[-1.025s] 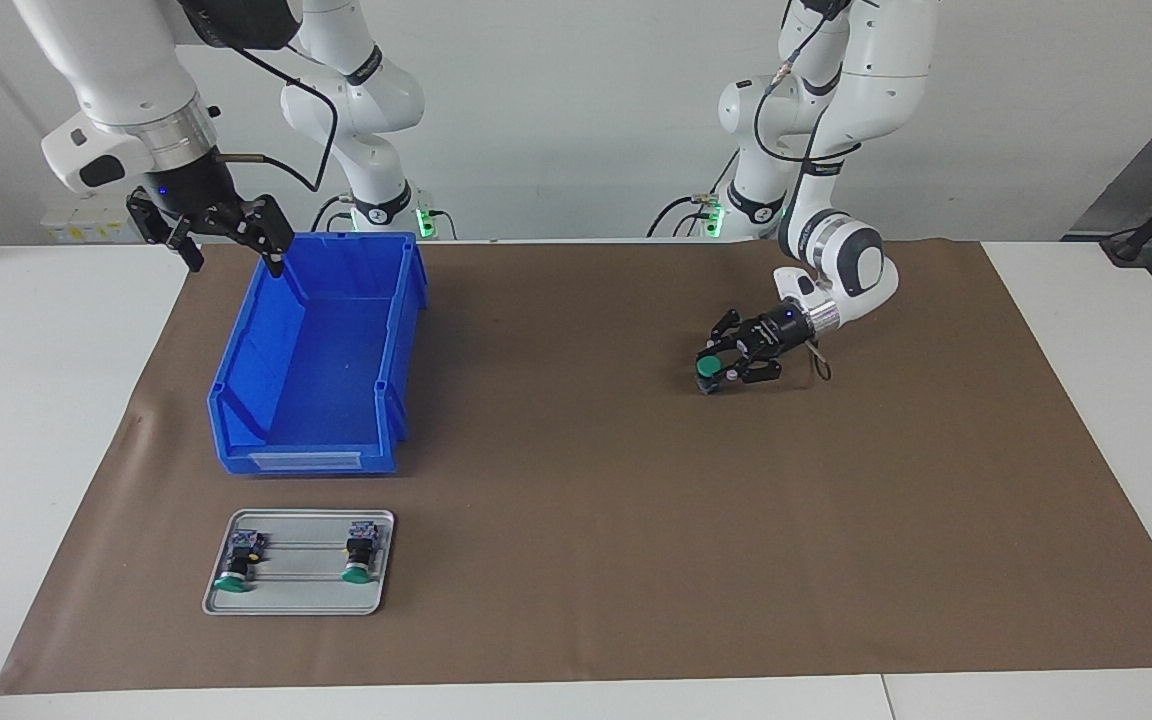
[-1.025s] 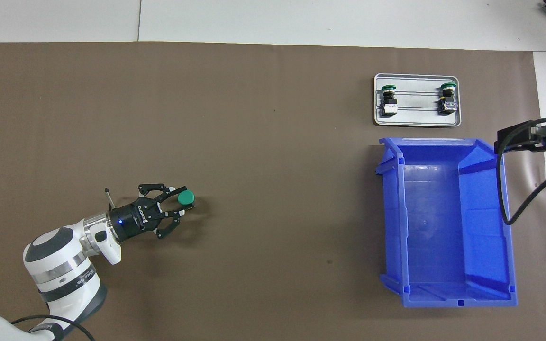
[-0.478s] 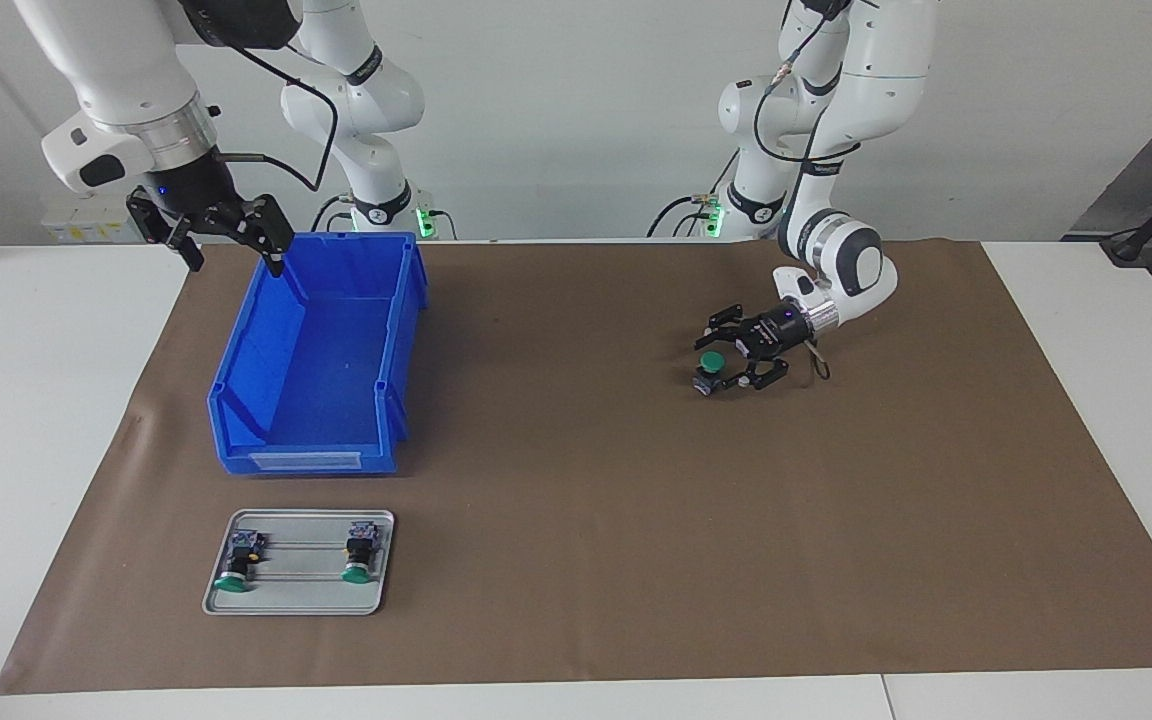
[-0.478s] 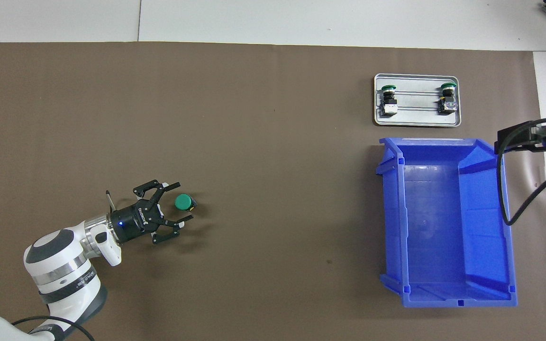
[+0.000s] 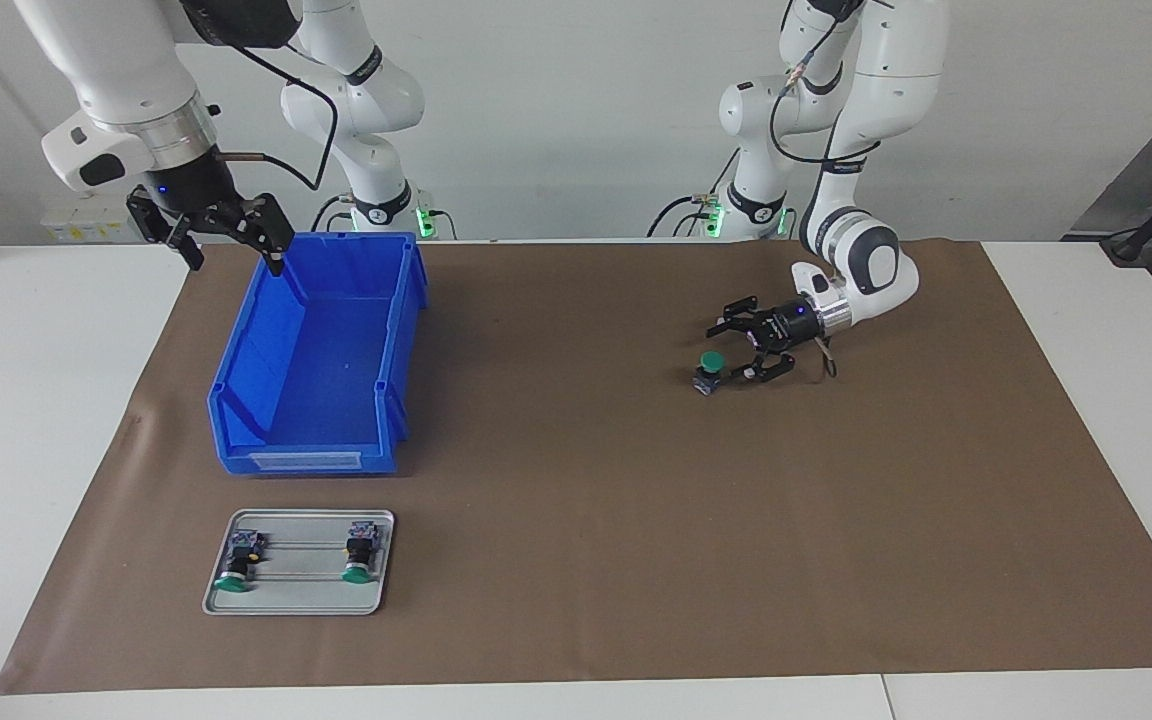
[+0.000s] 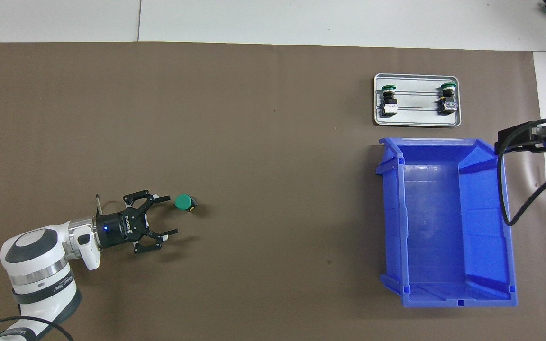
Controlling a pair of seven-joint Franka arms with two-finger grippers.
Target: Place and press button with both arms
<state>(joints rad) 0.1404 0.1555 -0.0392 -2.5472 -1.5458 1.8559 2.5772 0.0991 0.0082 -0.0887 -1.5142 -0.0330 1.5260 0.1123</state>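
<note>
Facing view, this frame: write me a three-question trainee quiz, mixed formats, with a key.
1. True or false: the left gripper grips the button.
2. The tray holds how many buttons? A one, B two, C three.
3. Fill in: the right gripper hangs over the blue ___.
Key: 1 false, it stands open and the button sits upright on the brown mat; 2 B; 3 bin.
</note>
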